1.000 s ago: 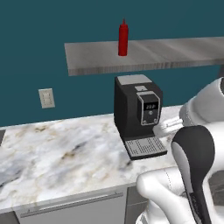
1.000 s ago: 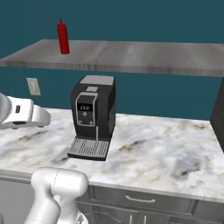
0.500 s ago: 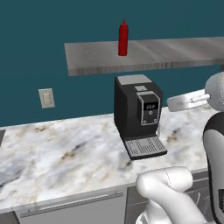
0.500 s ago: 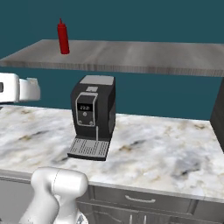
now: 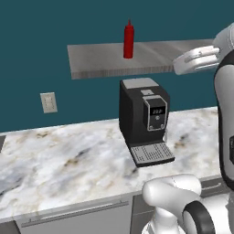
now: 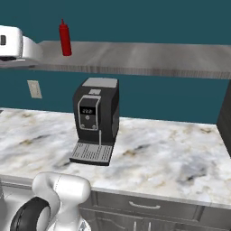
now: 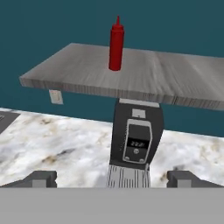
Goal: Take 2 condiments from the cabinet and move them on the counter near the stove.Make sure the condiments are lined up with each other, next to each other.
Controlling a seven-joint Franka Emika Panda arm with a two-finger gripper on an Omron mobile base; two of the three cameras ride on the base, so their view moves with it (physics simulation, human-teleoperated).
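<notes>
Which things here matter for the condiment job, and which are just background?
Belong to the job:
- red bottle, upright on the shelf
- shelf
- gripper, wide open, holding nothing, facing the shelf

Just lying about:
- coffee machine on the long counter
- wall socket

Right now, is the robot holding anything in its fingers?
No. The fingers are wide apart with nothing between them. The red bottle stands alone on the shelf.
</notes>
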